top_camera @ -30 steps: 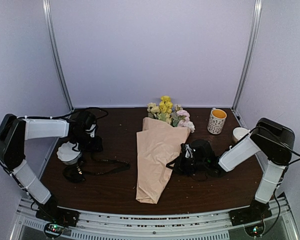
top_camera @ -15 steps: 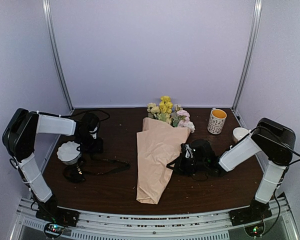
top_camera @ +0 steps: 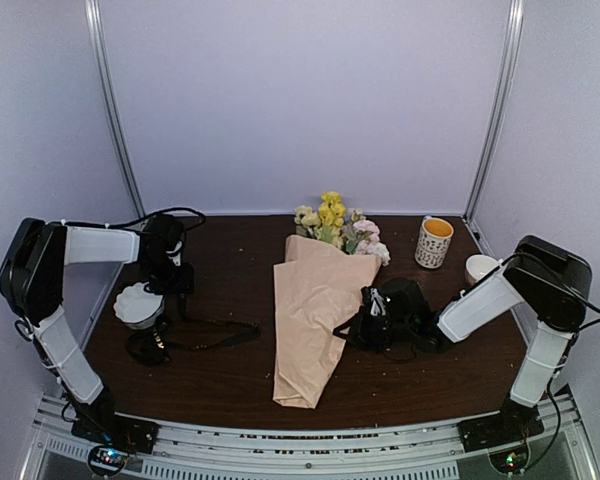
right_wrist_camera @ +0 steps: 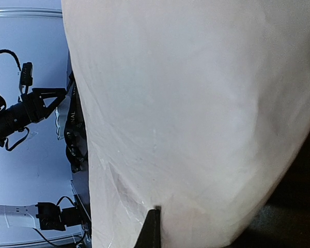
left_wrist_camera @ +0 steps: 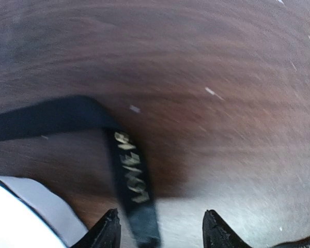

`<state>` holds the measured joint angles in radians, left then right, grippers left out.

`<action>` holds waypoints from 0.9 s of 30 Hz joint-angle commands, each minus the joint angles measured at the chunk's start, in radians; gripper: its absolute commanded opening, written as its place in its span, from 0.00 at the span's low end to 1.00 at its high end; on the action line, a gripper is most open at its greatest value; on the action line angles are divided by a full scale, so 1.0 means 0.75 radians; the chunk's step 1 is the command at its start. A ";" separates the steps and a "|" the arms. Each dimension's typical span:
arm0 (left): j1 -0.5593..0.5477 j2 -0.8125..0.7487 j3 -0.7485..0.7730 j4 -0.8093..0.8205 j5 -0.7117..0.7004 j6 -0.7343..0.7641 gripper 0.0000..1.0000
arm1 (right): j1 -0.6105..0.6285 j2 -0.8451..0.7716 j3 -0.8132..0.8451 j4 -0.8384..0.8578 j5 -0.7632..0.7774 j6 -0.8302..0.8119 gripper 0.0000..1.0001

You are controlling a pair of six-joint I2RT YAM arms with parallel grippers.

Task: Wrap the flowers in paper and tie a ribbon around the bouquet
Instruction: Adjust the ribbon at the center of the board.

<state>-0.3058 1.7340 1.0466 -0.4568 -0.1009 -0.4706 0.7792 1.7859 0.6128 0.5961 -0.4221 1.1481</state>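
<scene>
The bouquet [top_camera: 315, 310] lies mid-table, a tan-peach paper cone with its narrow end toward me. Yellow, pink and cream flowers [top_camera: 335, 225] show at its far, wide end. My right gripper [top_camera: 368, 322] is against the cone's right side. In the right wrist view it [right_wrist_camera: 153, 226] is shut on the paper [right_wrist_camera: 196, 103], and a crease runs to its tip. The black ribbon [top_camera: 210, 335] trails across the table at the left. My left gripper [top_camera: 170, 275] hovers over it. In the left wrist view the gripper [left_wrist_camera: 163, 230] is open. The lettered ribbon [left_wrist_camera: 132, 175] ends between the fingertips, near the left one [left_wrist_camera: 109, 227], unpinched.
A white scalloped bowl [top_camera: 138, 303] sits beside the left gripper, and a black tangle [top_camera: 148, 345] lies just in front of it. A patterned mug [top_camera: 433, 242] stands at the back right, with a small white cup [top_camera: 478, 268] near the right arm.
My left wrist has shifted slightly back and to the left above the ribbon, with its elbow swinging. The right arm and the bouquet have not moved.
</scene>
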 commanded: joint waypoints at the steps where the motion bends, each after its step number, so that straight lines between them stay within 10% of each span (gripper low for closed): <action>1: 0.083 0.033 0.050 0.019 0.017 0.038 0.57 | 0.002 -0.036 0.006 -0.022 0.011 -0.027 0.00; 12: 0.066 0.190 -0.041 0.124 0.354 0.030 0.53 | 0.003 -0.025 0.017 -0.015 0.013 -0.020 0.00; 19: -0.031 0.244 -0.066 0.203 0.510 0.059 0.03 | 0.003 -0.027 0.010 0.002 0.020 -0.008 0.00; 27: -0.275 0.014 -0.013 0.147 0.514 0.264 0.00 | 0.003 -0.051 -0.020 0.004 0.029 -0.009 0.00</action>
<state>-0.4191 1.8553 1.0401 -0.2535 0.2714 -0.3817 0.7792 1.7802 0.6121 0.5938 -0.4179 1.1496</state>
